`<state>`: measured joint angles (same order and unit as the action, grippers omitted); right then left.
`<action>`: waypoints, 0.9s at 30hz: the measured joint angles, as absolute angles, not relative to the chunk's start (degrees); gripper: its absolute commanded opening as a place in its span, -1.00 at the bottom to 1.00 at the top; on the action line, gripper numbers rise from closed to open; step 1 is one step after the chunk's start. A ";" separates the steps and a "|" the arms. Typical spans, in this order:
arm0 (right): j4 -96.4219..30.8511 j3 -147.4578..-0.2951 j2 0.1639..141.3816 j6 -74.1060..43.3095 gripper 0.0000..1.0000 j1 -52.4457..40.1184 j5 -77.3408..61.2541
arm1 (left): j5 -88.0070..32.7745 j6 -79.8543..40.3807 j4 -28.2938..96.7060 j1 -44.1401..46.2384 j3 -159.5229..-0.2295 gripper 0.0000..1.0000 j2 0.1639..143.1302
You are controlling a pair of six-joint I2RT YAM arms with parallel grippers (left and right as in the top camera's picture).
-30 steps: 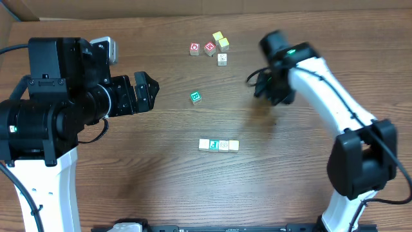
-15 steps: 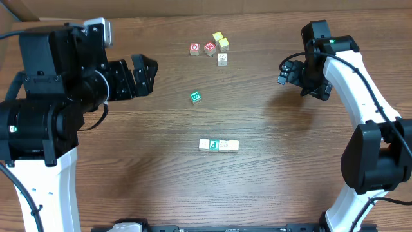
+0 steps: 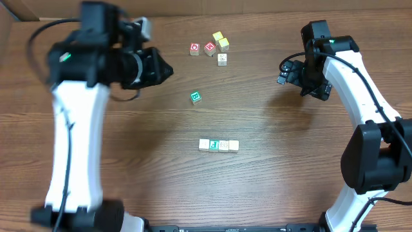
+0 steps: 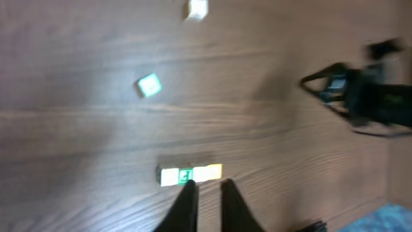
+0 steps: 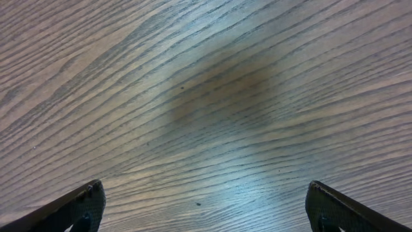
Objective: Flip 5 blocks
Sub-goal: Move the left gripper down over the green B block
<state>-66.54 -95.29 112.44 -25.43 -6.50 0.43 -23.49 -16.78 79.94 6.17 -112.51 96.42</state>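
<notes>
A row of blocks [image 3: 219, 145] lies at the table's middle front: white, green-printed, white and yellowish cubes touching side by side. A single green-printed block [image 3: 196, 97] sits alone above them. My left gripper [image 3: 162, 69] hovers left of that block, shut on nothing. In the left wrist view, blurred, its fingertips [image 4: 207, 183] stand just below the row [image 4: 191, 174], with the lone green block [image 4: 149, 84] farther up. My right gripper [image 3: 282, 72] hangs open at the right, away from all blocks. The right wrist view has its fingers [image 5: 205, 187] spread wide over bare wood.
At the back stand two red-printed cubes [image 3: 202, 48], two yellow cubes [image 3: 221, 40] and a whitish cube [image 3: 222, 59], also seen in the left wrist view [image 4: 196, 8]. The right arm [image 4: 354, 96] shows at that view's right. Cardboard [image 3: 13, 9] borders the back left corner.
My left arm has come down and swung right, and its gripper has gone from open to shut. The right arm drew back to the right a second ago and has held still since.
</notes>
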 measured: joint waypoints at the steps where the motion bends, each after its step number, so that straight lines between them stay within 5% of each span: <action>1: -66.52 -95.29 112.44 -25.43 1.00 -6.50 0.40 | -21.87 -17.80 79.96 7.42 -112.49 -0.71 98.10; 4: -66.54 -95.29 112.44 -25.43 1.00 -6.50 0.40 | -16.67 -20.82 80.27 11.99 -112.49 -0.03 103.04; 6: -66.54 -95.29 112.44 -25.41 1.00 -6.50 0.43 | -14.11 -22.15 80.60 14.98 -112.46 0.59 105.97; 8: -66.54 -95.29 112.44 -25.45 1.00 -6.50 0.40 | -12.97 -22.85 80.47 16.86 -112.46 0.92 107.96; 27: -66.52 -95.29 112.44 -25.45 1.00 -6.50 0.40 | -8.34 -24.12 73.87 18.39 -112.49 0.89 118.13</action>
